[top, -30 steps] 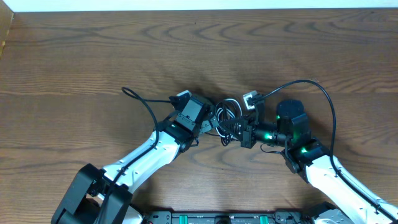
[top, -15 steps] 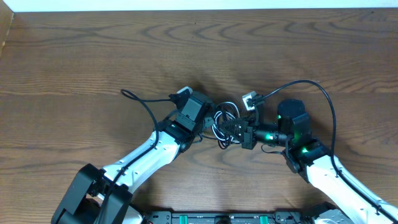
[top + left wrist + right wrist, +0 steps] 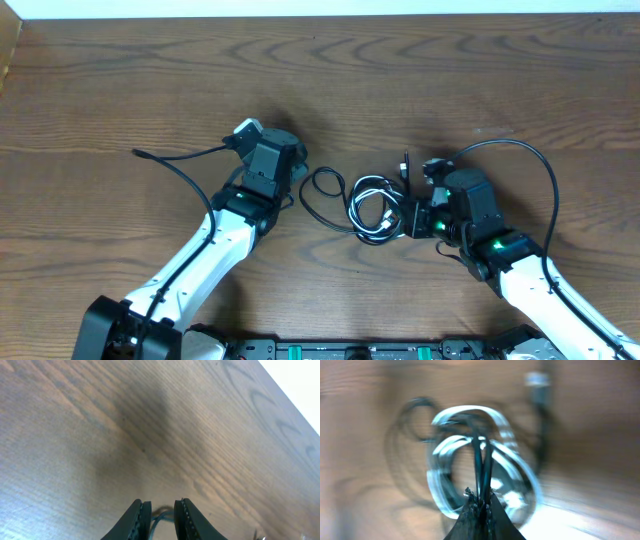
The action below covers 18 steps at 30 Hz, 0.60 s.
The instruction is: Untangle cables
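The cables lie tangled mid-table: a white coil (image 3: 372, 213) wound with black strands, and a black loop (image 3: 318, 196) drawn out to the left. My left gripper (image 3: 297, 178) is at that loop's left end. In the left wrist view its jaws (image 3: 162, 510) stand narrowly apart, empty, with a thin black cable (image 3: 158, 520) showing beyond them. My right gripper (image 3: 405, 218) holds the bundle's right side. The blurred right wrist view shows it (image 3: 481, 496) shut on black strands (image 3: 481, 460) inside the white coil (image 3: 462, 410). A plug end (image 3: 405, 165) sticks up behind.
The thick black wires of the arms arc over the table, one at the left (image 3: 170, 160) and one at the right (image 3: 545, 175). The wooden table (image 3: 320, 70) stretches bare behind the tangle to its back edge at the top.
My left arm swung left while its jaws narrowed from wide open. The right gripper stayed shut and shifted slightly right.
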Each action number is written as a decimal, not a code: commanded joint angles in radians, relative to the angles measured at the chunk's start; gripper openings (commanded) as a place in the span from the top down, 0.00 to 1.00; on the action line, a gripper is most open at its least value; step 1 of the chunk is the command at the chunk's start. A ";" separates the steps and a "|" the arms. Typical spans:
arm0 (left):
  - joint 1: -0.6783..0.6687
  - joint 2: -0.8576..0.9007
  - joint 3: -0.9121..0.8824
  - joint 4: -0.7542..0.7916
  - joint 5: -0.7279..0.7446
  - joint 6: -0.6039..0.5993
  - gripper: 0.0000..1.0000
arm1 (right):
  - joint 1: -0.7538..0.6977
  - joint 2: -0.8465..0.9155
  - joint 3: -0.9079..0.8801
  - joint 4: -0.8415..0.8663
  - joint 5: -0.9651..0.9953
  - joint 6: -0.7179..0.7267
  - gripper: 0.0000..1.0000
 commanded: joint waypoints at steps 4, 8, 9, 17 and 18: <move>0.003 -0.006 0.003 -0.069 0.018 0.039 0.76 | -0.002 -0.008 0.005 -0.124 0.364 0.072 0.96; 0.003 -0.006 0.003 -0.108 0.018 0.039 0.76 | -0.002 -0.008 0.014 -0.101 0.398 0.075 0.86; 0.003 -0.006 0.003 -0.113 0.018 0.039 0.76 | -0.002 -0.008 0.020 -0.098 0.398 0.074 0.85; 0.003 -0.006 0.003 -0.140 0.012 0.040 0.15 | 0.003 -0.004 0.114 -0.051 0.166 0.060 0.52; 0.004 -0.006 0.003 -0.140 0.004 0.044 0.11 | 0.007 0.001 0.114 -0.043 0.139 0.060 0.52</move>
